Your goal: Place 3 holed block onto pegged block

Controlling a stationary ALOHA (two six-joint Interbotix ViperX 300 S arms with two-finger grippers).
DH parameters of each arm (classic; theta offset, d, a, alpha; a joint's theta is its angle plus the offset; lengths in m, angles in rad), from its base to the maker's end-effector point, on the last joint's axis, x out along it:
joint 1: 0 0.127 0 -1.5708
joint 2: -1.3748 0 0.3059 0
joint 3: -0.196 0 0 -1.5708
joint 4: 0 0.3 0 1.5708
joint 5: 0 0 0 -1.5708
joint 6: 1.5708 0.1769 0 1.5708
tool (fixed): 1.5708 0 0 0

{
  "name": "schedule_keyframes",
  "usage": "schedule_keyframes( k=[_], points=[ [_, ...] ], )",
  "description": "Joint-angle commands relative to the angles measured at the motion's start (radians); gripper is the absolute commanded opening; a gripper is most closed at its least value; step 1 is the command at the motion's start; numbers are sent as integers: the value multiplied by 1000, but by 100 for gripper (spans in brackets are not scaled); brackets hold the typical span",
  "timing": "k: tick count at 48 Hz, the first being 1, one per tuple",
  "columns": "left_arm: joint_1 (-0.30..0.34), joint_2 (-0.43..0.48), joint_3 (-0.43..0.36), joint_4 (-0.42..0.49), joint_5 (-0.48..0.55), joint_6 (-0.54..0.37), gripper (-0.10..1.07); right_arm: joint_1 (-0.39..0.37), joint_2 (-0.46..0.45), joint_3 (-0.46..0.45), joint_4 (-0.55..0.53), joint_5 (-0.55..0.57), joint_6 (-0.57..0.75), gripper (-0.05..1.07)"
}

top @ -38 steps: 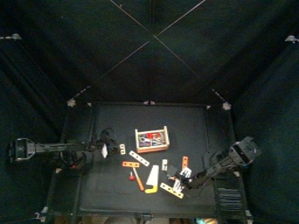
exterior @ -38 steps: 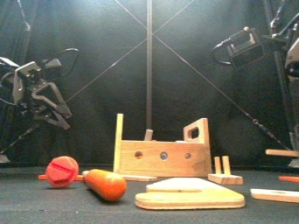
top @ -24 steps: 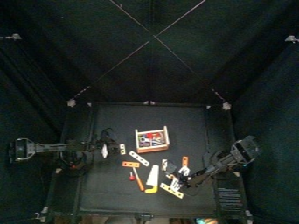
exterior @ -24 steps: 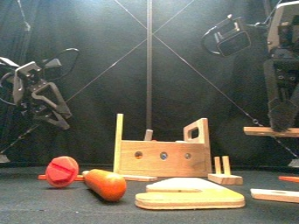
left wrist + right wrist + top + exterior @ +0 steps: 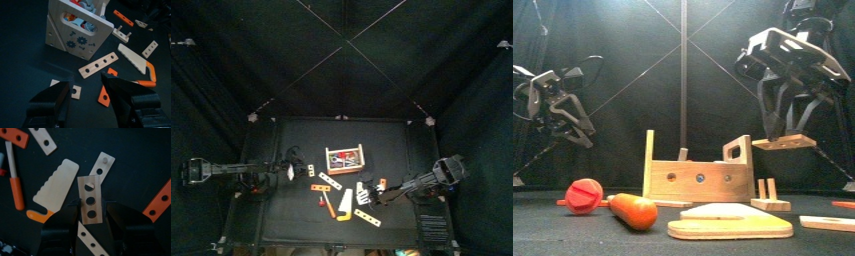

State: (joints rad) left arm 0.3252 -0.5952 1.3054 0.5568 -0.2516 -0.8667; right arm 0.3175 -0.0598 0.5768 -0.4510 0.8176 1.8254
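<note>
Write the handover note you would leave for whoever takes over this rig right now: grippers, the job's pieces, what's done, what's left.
Left gripper: open, empty, hovering at the table's left side.
Right gripper: shut on the 3-holed block, held in the air over the table's right side.
Pegged block: on the table, pegs up, beside the wooden toolbox.
Done: block picked up.
Left: align holes over pegs, lower, release.
</note>
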Motion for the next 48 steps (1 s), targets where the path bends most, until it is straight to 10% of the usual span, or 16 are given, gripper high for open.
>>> schedule_keyframes(
  k=[1, 18, 48],
  points=[
    [3, 2, -12, -2, -5, 2, 85, -3, 0, -20, -15, 5, 89, 57],
    [2, 0, -11, -2, -3, 2, 85, -12, 89, -95, -58, 164, 307, 57],
    [-5, 2, -9, -2, -3, 2, 85, -61, 184, -183, 29, 192, 310, 57]
  ],
)
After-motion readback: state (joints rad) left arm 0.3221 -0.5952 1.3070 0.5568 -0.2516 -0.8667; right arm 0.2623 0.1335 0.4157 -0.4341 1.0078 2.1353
